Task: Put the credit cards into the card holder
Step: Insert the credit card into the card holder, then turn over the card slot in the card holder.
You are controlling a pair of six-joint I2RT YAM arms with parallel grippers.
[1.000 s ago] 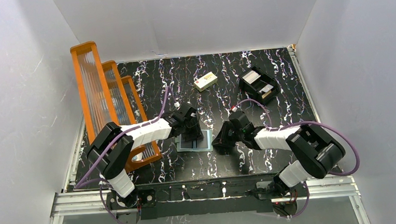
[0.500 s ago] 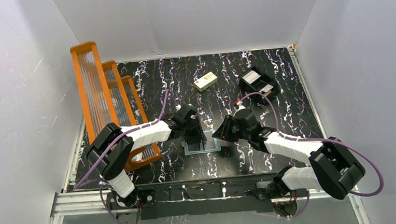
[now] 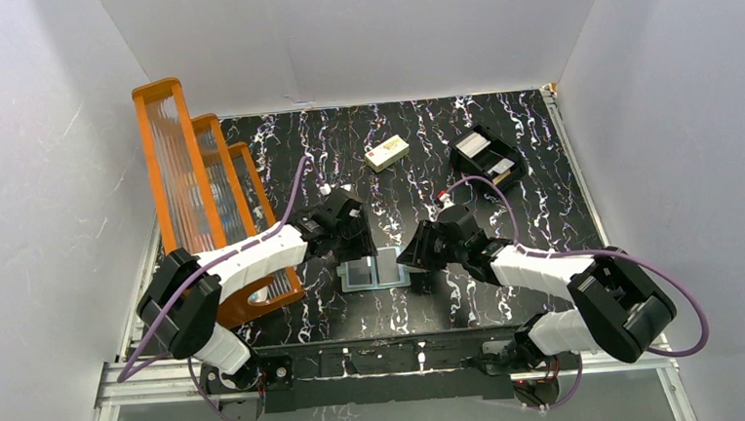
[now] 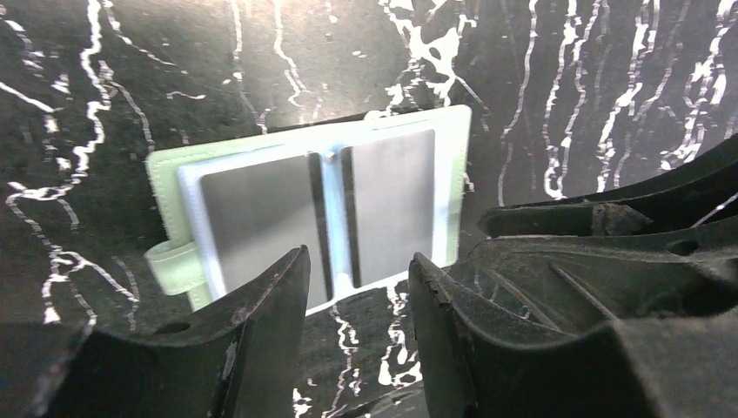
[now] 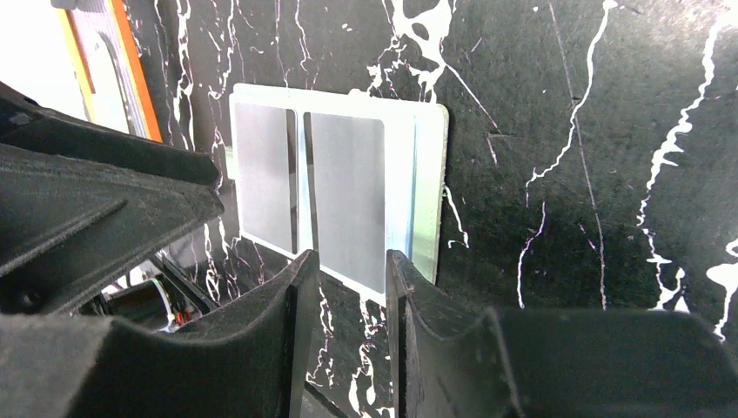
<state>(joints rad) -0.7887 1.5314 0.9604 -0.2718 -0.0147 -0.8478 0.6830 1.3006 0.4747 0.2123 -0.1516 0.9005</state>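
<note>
The card holder (image 3: 374,269) lies open and flat on the black marbled table, between my two grippers. Its pale green rim (image 4: 165,178) and pale blue lining show in the left wrist view. Two grey credit cards (image 4: 257,209) (image 4: 392,196) sit in its two halves, one on each side of the fold. They also show in the right wrist view (image 5: 348,192) (image 5: 261,174), inside the holder's rim (image 5: 428,183). My left gripper (image 3: 353,233) (image 4: 357,261) is open and empty, a little above the holder's far left edge. My right gripper (image 3: 413,257) (image 5: 352,257) is open and empty, at the holder's right edge.
A black boxy tray (image 3: 487,157) with whitish cards in it stands at the back right. A cream block (image 3: 387,152) lies at the back middle. An orange stepped rack (image 3: 202,196) stands along the left side, close to the left arm.
My left gripper has risen a little above the holder's far left edge. The right arm has swung and its gripper stays at the holder's right edge. The holder shifted slightly right.
</note>
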